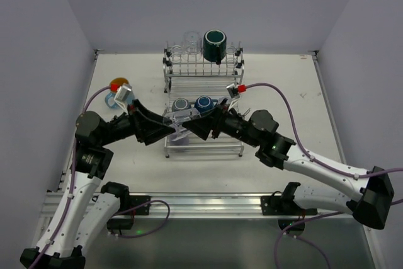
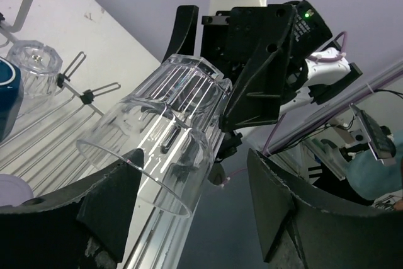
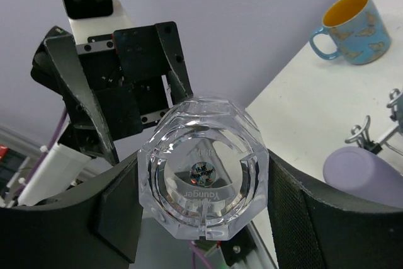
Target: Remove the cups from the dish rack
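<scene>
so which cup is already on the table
The light blue mug with orange inside, standing on the table left of the rack. The teal mug and dark blue mug sit on the rack; the tumbler is between the right fingers.

A white table (image 1: 289, 86) sits boxed in by plain pale lavender walls (image 1: 208, 4) on three sides.

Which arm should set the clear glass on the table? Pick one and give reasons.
Left, probably. The right gripper has a finger pressed on each side of the glass, so it seems to hold it. But the left gripper is closing around the glass to take it over.
</scene>
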Robot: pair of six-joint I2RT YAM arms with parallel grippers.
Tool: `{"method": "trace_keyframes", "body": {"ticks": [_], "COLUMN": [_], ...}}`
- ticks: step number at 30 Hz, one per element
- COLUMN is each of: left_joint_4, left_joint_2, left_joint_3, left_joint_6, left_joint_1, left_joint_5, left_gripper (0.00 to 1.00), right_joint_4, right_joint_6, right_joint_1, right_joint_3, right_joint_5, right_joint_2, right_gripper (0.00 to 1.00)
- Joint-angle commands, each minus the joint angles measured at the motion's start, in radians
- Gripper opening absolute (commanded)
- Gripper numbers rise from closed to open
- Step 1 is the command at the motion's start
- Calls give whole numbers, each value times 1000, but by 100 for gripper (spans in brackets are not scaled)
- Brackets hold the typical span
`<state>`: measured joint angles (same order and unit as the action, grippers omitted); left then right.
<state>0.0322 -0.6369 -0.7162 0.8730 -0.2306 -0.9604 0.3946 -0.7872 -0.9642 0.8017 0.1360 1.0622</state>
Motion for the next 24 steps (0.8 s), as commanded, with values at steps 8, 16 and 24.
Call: {"method": "trace_keyframes", "body": {"ticks": [8, 16, 24], "left_joint_4": [204, 15, -553], "left_joint_2": [26, 8, -176], "left_joint_3": [43, -34, -316], "left_joint_6": [152, -10, -431], "left_joint_1": [-10, -10, -9], "left_joint_5": [47, 202, 858], "left_gripper": [14, 0, 0], "right_joint_4": [318, 355, -108], "right_joint_6": [-150, -162, 34], "right_joint_1": [-5, 33, 94], "right_joint_3": [-22, -162, -164], "right_joint_5": [102, 37, -64], "right_joint_2": [114, 36, -203], "right_gripper": [35, 99, 99]}}
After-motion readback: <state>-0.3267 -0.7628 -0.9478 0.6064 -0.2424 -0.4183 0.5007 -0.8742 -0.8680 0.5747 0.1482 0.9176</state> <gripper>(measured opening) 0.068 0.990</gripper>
